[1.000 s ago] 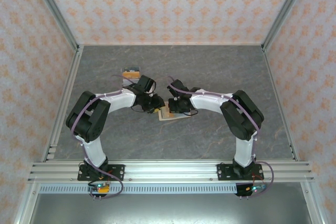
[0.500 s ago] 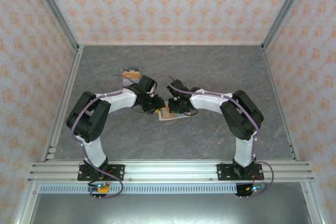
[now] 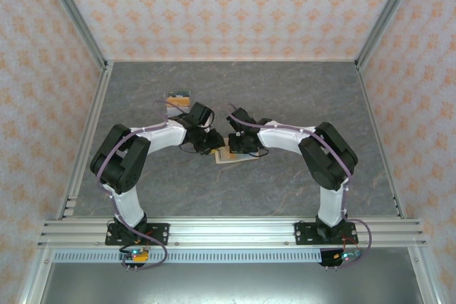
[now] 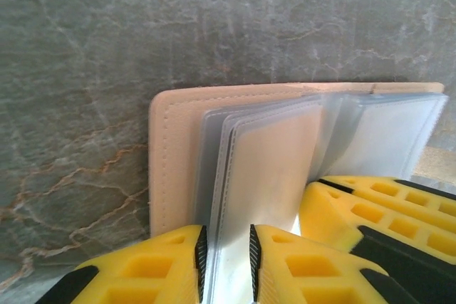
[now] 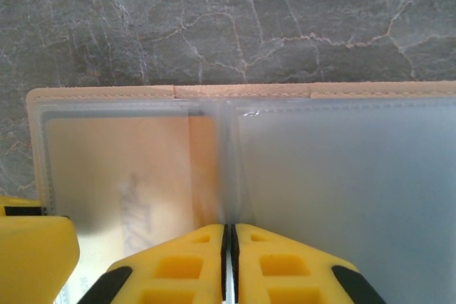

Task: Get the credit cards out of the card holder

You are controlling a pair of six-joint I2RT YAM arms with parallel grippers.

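We find the card holder (image 3: 228, 158) lying open on the grey marbled bench (image 3: 285, 97), near its middle, with both arms bent inward so that their tools meet directly over it. In the left wrist view, the left tool (image 4: 226, 265) stands at the near edge of the holder. Its jaws are set to a narrow gap, and a translucent blue-grey pocket leaf (image 4: 271, 154) runs up between the two black pads, but this tool is not closed on that leaf. The beige stitched rim of the holder lies just beyond and to the left of the tool, flat against the bench. One yellow finger (image 4: 377, 211) of the right tool enters from the lower right and rests on the neighbouring pocket leaves. In the right wrist view, the right tool (image 5: 229, 261) sits at the centre fold of the holder. Its jaws are almost fully together, pinching the thin edge of a clear leaf between the pads. The pockets spread to either side of this tool, and the beige rim runs along the far edge. A tan surface with a faint dark mark shows through the left pocket; we cannot tell whether it is a card or the lining. A small pile of credit cards (image 3: 177, 96) lies on the bench, well apart from the holder, beyond the left arm.
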